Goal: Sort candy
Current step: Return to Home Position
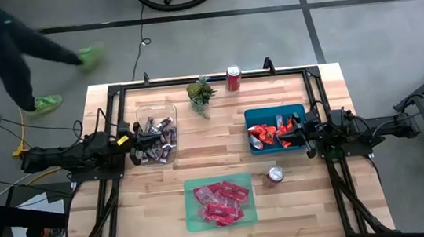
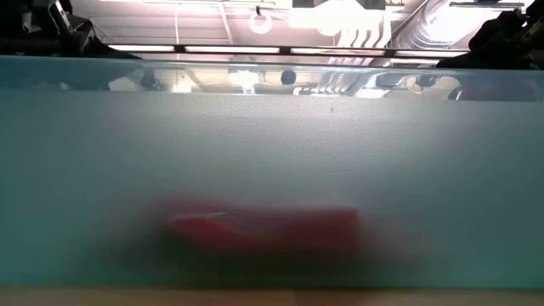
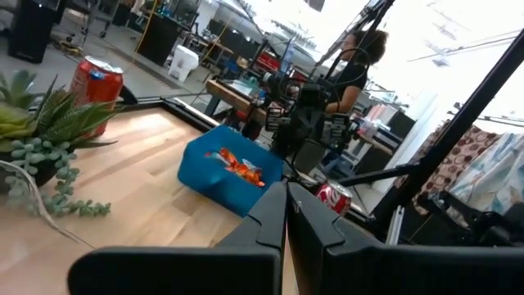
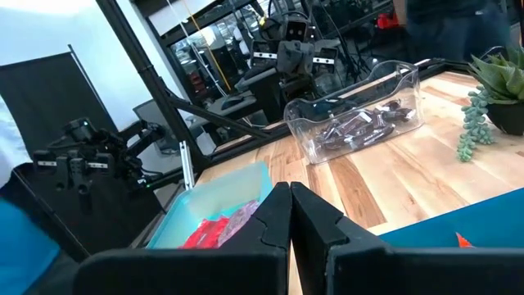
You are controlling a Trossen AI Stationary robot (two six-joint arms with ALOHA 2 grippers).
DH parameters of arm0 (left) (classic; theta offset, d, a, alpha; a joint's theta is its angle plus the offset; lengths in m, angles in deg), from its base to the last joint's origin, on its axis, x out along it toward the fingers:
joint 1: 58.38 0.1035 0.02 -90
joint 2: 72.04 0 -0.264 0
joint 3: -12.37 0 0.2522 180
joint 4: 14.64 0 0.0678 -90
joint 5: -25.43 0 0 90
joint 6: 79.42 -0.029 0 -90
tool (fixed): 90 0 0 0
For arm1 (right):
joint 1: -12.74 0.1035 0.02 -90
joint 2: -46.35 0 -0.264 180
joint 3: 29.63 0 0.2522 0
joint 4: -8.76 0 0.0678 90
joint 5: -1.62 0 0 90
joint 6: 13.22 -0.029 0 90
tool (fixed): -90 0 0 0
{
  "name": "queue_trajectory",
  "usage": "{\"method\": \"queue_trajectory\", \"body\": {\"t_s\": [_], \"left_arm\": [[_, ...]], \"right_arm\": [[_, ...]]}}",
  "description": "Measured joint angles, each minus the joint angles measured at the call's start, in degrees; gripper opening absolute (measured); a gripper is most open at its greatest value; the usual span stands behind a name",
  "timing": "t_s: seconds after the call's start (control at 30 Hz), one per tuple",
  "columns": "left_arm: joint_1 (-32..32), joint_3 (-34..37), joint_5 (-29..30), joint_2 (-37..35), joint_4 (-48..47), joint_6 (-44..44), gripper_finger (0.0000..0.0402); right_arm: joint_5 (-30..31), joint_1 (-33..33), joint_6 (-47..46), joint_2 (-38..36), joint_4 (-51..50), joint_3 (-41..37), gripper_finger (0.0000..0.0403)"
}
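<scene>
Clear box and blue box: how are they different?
The clear box is see-through and holds dark candy bars; the blue box is solid and holds red-orange candy. From above, the clear box sits left, the blue box right. Both hold candy and have no lid.

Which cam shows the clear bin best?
Right wrist view: the clear bin shows whole, side-on, dark bars inside. High view has it from above, left gripper at its edge. Low and left wrist views don't show it.
</scene>
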Motion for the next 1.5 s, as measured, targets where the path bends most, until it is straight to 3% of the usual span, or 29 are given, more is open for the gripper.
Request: {"method": "queue_trajectory", "body": {"t_s": [1.5], "left_arm": [[0.0,0.0,0.0,0.0,-0.21,0.02,0.0]], "right_arm": [[0.0,-0.02,0.0,0.02,0.02,0.0,0.0]]}}
